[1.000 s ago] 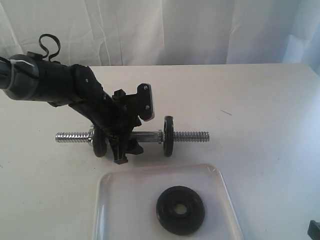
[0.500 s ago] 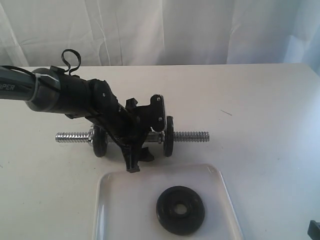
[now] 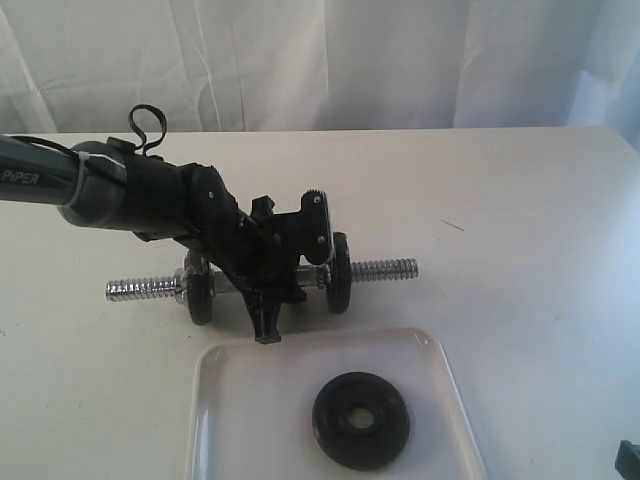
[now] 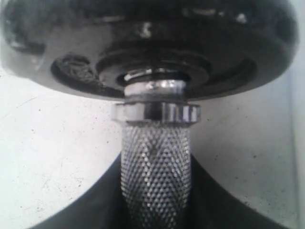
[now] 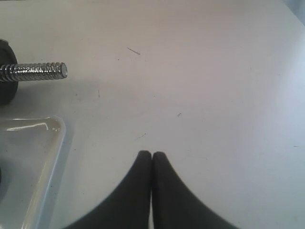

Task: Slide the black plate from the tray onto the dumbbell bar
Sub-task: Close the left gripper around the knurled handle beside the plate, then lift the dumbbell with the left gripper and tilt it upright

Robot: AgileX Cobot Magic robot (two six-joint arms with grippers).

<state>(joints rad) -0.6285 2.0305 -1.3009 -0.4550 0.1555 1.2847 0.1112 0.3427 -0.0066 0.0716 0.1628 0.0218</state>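
The black plate (image 3: 361, 420) lies flat in the translucent tray (image 3: 240, 400) at the front. Behind the tray the dumbbell bar (image 3: 382, 268) rests on the table with one black disc (image 3: 338, 272) right of its middle and another (image 3: 199, 295) on the left. My left gripper (image 3: 272, 290) reaches in from the left and is shut on the bar's knurled middle (image 4: 156, 176), which runs between its two dark fingers up to a chrome collar (image 4: 157, 112) and a disc (image 4: 143, 47). My right gripper (image 5: 152, 155) is shut and holds nothing, over bare table right of the tray corner (image 5: 45, 126).
The bar's right threaded end (image 5: 33, 71) sticks out free of any disc. A white curtain (image 3: 330, 60) hangs behind the table's far edge. Bare tabletop stretches right of the bar and tray.
The left gripper came right along the bar and closed on its middle. The bar's left end has swung a little toward the front. The right gripper has not moved.
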